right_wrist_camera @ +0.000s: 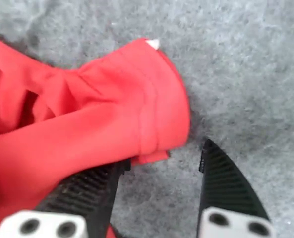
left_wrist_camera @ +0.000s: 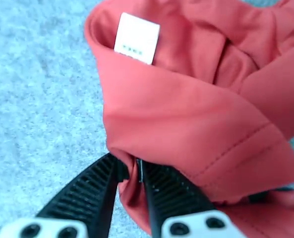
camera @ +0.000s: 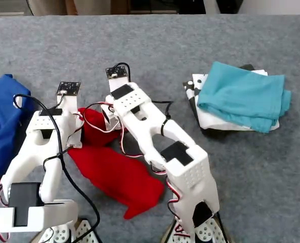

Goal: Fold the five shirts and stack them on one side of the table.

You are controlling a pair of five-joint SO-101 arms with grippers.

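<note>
The red shirt is lying crumpled on the grey table between the two arms, its long axis running diagonally from the jaws back toward the arm bases. The left gripper is pinching a fold of it tight, the white label sitting beyond the jaw tips. The right gripper is standing spread, one jaw at a hemmed edge, the other over bare table (so the cloth is lying to one side, not between them). A blue shirt is lying outside the left arm, and the teal-topped folded stack is sitting well apart, outside the right arm; neither seems to be obstructing.
</note>
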